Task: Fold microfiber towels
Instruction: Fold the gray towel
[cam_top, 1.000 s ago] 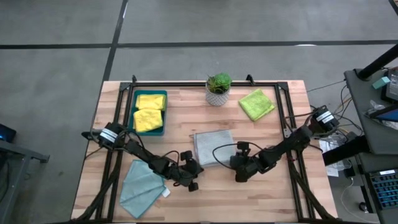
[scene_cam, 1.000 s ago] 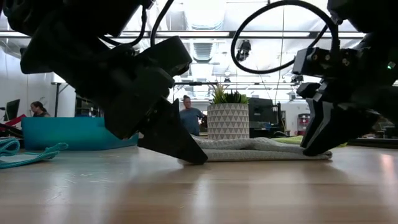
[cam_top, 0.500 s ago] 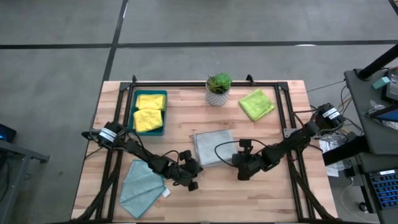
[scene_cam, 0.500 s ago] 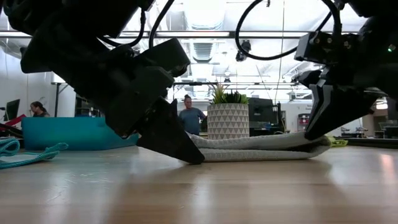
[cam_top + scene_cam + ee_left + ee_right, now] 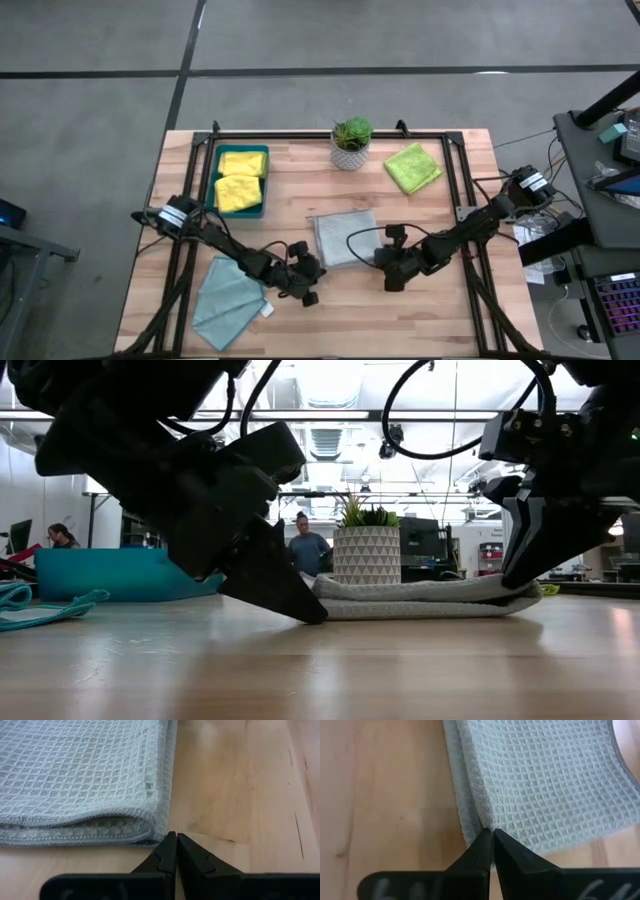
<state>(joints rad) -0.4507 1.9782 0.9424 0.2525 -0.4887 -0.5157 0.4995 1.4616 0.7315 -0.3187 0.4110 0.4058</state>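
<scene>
Pale grey towel (image 5: 343,236) lies folded at centre of the high view on the tabletop (image 5: 420,300), both arms working its near edge. Left gripper (image 5: 176,851) sits pinched closed at the towel's lower-left corner in the high view, tips touching the corner fold but no cloth visibly between them. Right gripper (image 5: 492,845) is closed on the towel's lower-right corner; in the low view that corner looks slightly lifted off the wood, so it probably has the top layer pinched. To do the fold well: both corners should be caught equally, raised together, and carried level toward the far edge so the layers line up; left looks like it may need a re-grip. Risk is a skewed fold if only right holds. Other towels: two yellow towels (image 5: 240,180) in tray (image 5: 212,172) upper left, lime green towel (image 5: 413,166) upper right, light teal towel (image 5: 227,301) lower left. No readable writing or brand; white tag (image 5: 267,310) on the teal one is too small to read.
</scene>
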